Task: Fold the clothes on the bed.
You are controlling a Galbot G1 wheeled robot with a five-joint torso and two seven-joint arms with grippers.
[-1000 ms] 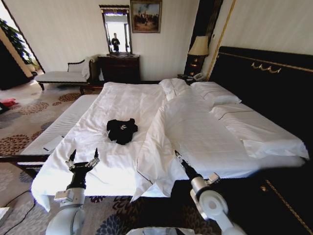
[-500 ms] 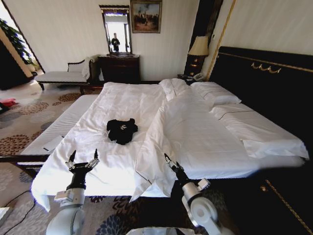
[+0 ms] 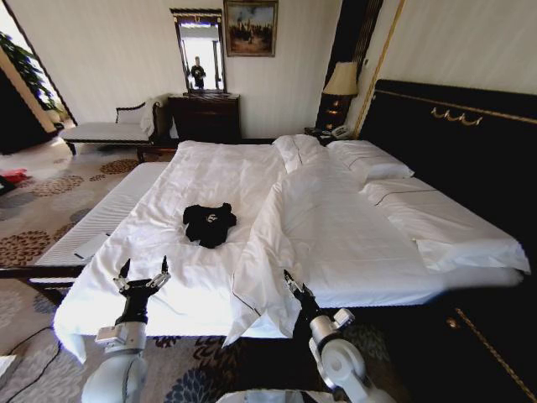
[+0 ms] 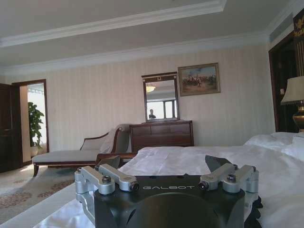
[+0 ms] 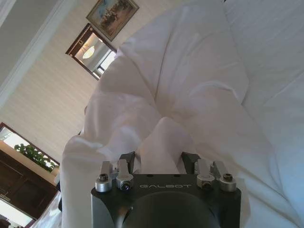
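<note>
The black T-shirt [image 3: 209, 222] lies crumpled on the white duvet [image 3: 201, 180], on the left half of the bed [image 3: 352, 227], just left of the raised duvet fold [image 3: 281, 210] that runs down the bed's middle. Near the foot edge of the bed, on the T-shirt's near side and well apart from it, the left gripper [image 3: 143, 275] hovers with its fingers spread wide, nothing between them. Over to the right of the T-shirt, the right gripper [image 3: 294, 285] sits at the lower end of that fold; in the right wrist view the right gripper [image 5: 159, 159] has its fingers apart with a bulge of white cloth lying between them. Behind the bed, a dark dresser [image 3: 204, 116] stands under a mirror [image 3: 199, 52].
</note>
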